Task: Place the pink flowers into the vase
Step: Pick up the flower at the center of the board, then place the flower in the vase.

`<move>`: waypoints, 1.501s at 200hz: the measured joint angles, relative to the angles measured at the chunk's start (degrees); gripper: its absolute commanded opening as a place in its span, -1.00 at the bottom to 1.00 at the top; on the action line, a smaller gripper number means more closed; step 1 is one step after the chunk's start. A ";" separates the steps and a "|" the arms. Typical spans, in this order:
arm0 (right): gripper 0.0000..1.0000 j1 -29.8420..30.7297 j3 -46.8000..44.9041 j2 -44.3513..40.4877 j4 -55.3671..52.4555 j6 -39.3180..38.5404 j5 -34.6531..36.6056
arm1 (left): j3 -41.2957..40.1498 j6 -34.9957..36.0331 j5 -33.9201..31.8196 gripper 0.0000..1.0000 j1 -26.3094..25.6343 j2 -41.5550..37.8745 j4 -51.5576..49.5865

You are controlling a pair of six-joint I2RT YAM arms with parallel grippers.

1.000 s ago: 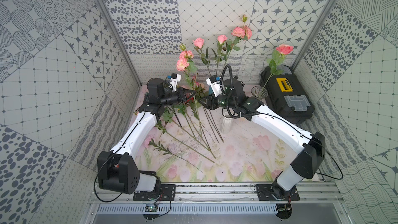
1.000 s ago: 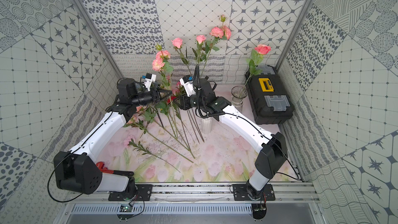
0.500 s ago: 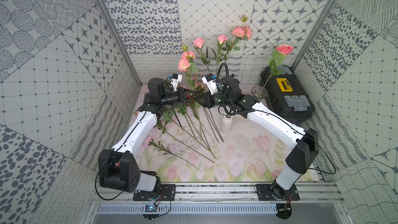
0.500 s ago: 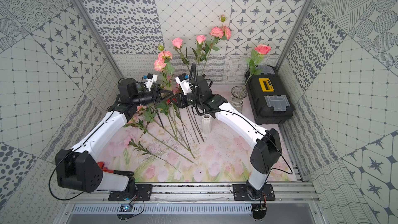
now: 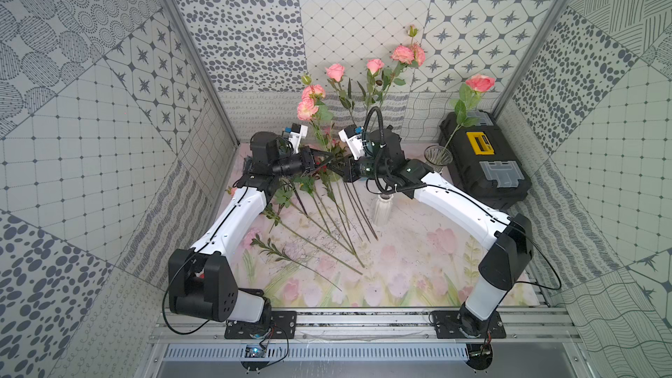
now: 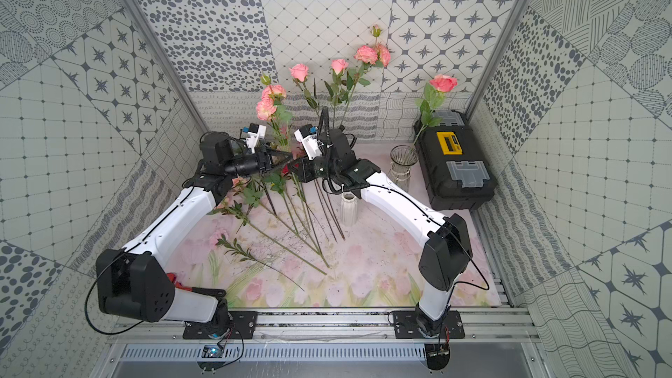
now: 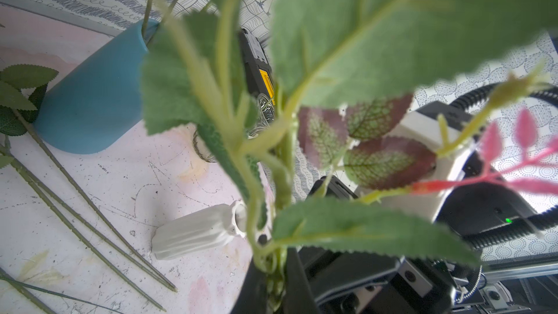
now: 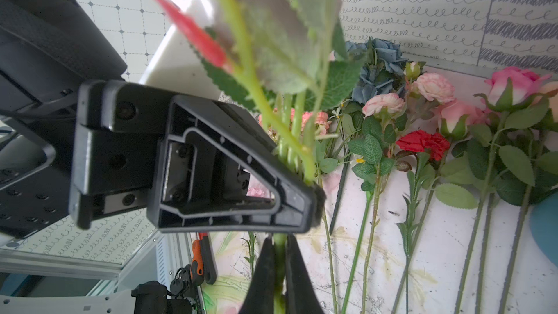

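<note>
Stems (image 5: 340, 229) left of vase (image 5: 381, 210); toolbox (image 5: 483, 161) probably behind-right.

Pink flowers (image 5: 335, 72) stand upright in the blue vase (image 7: 90, 95); others lie flat nearby.

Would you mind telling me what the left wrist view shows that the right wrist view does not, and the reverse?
Only the left wrist view shows the white ribbed vase and the black toolbox. Only the right wrist view shows the red carnation, the blue hydrangea and an orange-handled tool. Both show the held pink flower stems, leafy and close to the lens, with the left claw and the right claw each shut on them, plus loose stems lying on the table.
</note>
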 measured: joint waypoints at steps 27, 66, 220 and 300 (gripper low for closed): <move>-1.00 0.00 0.00 0.00 0.26 0.04 0.07 | 0.00 0.07 -0.07 -0.49 0.00 0.00 0.28; -1.00 0.02 0.00 0.17 0.85 0.04 0.85 | 0.20 0.52 0.09 0.06 0.00 -0.02 -0.63; -1.00 0.02 -5.99 -0.24 3.10 -1.97 12.52 | 12.11 18.95 -26.08 0.24 -0.20 -5.62 -32.96; -1.00 0.76 -13.73 -1.25 12.04 -5.86 21.44 | 7.10 24.04 -38.12 0.23 3.54 -7.13 -39.91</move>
